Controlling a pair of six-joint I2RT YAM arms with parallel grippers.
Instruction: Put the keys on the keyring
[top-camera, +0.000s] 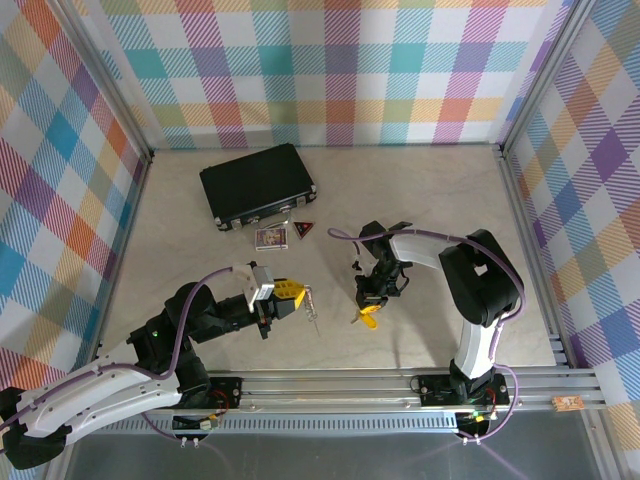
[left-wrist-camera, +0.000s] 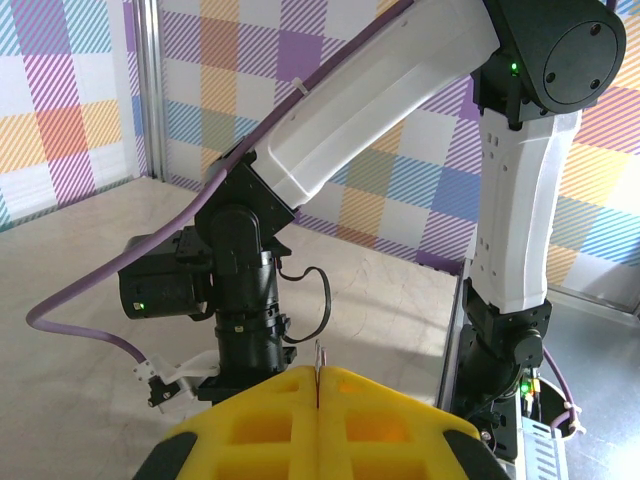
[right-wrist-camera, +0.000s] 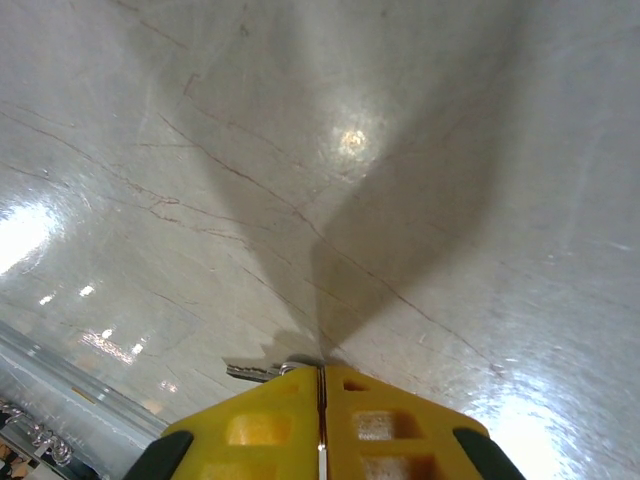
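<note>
Jaws closed: left gripper (top-camera: 290, 292) on keyring (left-wrist-camera: 319, 352), right gripper (top-camera: 370, 312) seemingly on key (right-wrist-camera: 252, 372).

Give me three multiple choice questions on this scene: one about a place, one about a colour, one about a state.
1. The black case lies: A) by the arms' bases B) beyond the picture card, on its far side C) off the table.
2. Fingers of the left gripper are: A) blue B) yellow C) white.
3. Jaws of the right gripper are: A) wide open B) half open C) shut.
B: the top view shows it past the card. B: yellow in the top view. C: the fingers meet, with a key blade at their tip.
</note>
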